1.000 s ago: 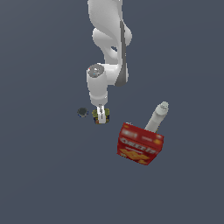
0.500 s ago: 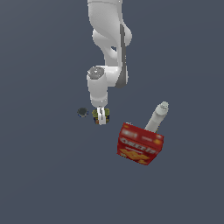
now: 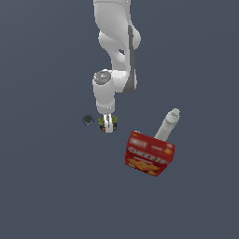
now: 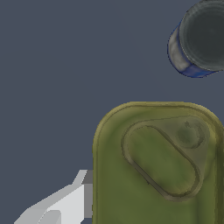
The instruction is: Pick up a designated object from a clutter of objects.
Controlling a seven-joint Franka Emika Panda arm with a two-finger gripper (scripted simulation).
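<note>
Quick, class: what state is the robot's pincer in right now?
Pincer: down at the small can, one finger beside its side; whether it is open or shut cannot be told.

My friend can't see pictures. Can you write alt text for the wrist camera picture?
Close-up from above of a small can with a green-yellow top and an oval pull-tab outline, filling much of the frame. One white gripper finger sits at its side, and a small dark round object rests nearby on the grey floor.

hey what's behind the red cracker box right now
A white-grey bottle leans up from behind the red cracker box. Its cap and neck show; its lower part is covered by the box.
</note>
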